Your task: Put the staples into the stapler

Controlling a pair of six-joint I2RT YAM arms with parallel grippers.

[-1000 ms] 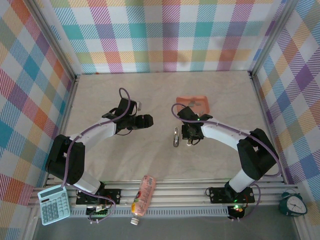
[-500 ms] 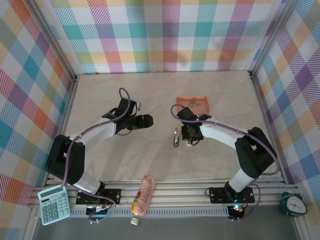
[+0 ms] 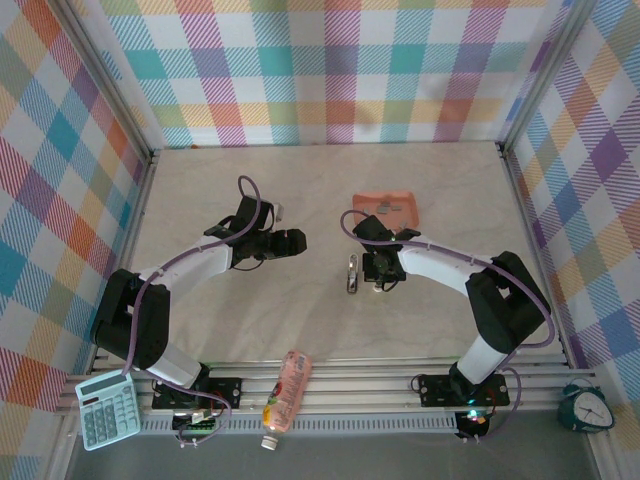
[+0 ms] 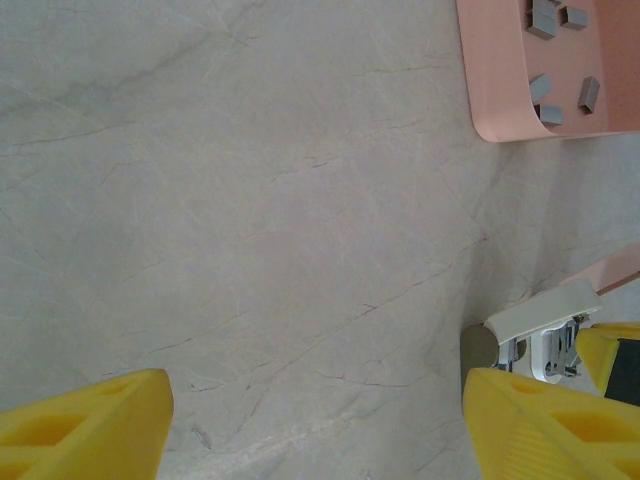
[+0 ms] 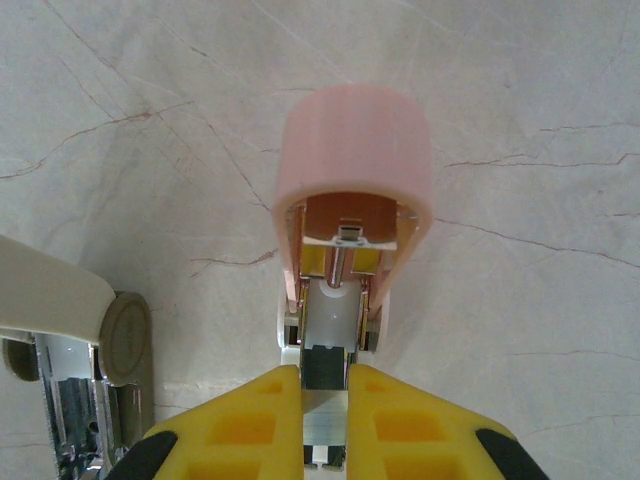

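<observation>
Staples (image 4: 541, 88) dot the tray (image 4: 490, 60); right wrist shows fingers (image 5: 240, 425) pinching staples over stapler (image 5: 353, 140).

We are looking at walls (image 3: 330, 70) chequered in pastel teal, orange, purple, yellow and pink. The table (image 3: 220, 200) is showing cream marble with thin brown veins. We are seeing a salmon-pink tray (image 4: 495, 60), grey staples (image 4: 588, 93), a pale pink stapler (image 5: 352, 140) with silver metal inside, yellow on the left gripper (image 4: 315, 390) and right gripper (image 5: 325, 375), a mint calculator (image 3: 106, 410), a pink bottle (image 3: 286, 390) and a teal clock (image 3: 588, 408).
</observation>
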